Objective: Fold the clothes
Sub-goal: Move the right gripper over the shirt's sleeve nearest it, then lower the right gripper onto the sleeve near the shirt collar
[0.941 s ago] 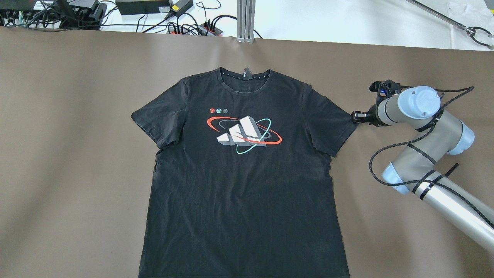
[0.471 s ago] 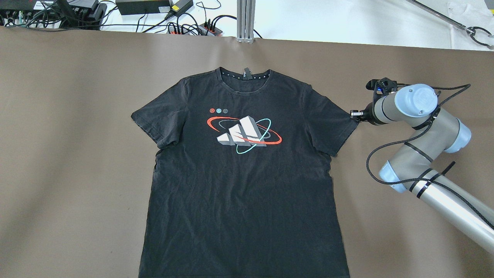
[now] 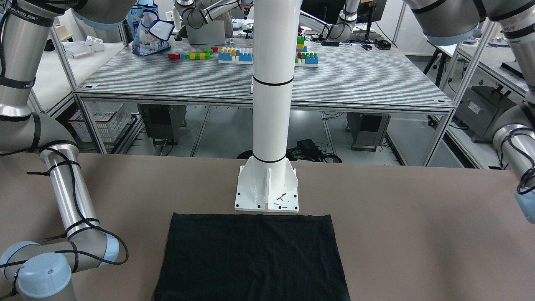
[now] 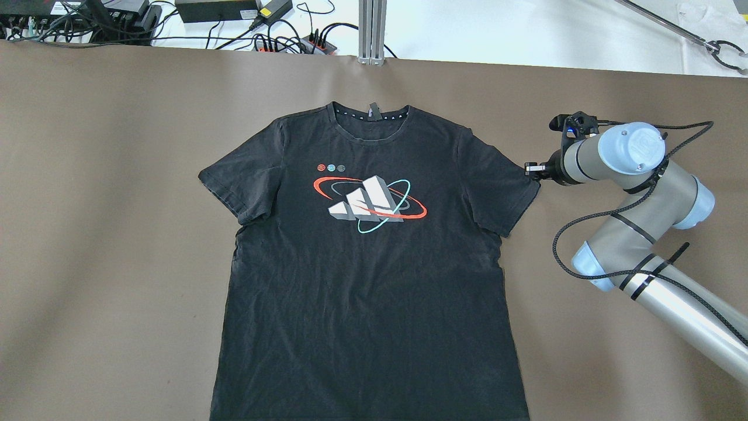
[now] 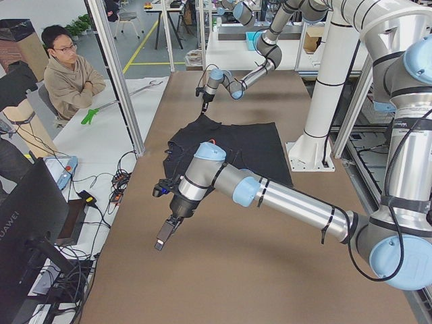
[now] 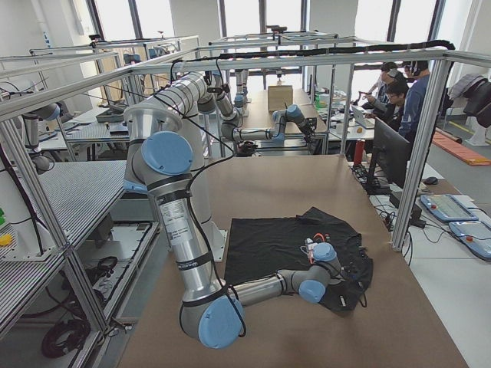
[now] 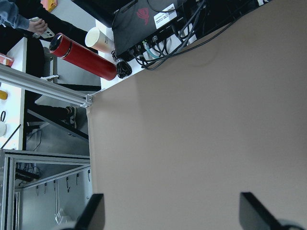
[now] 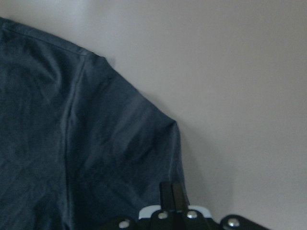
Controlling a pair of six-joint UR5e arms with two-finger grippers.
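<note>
Black T-shirt [image 4: 368, 280]: likely soft, limp; pinch the sleeve hem [image 4: 524, 202].
Right hand [image 4: 529, 169]: together at hem.
Left hand [image 7: 172, 215]: apart.

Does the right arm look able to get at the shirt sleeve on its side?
Probably yes. The right claw sits at the hem corner of that sleeve, the black T-shirt lies flat, and only bare table surrounds them. Its fingers look pressed together, so it may need to open.
</note>
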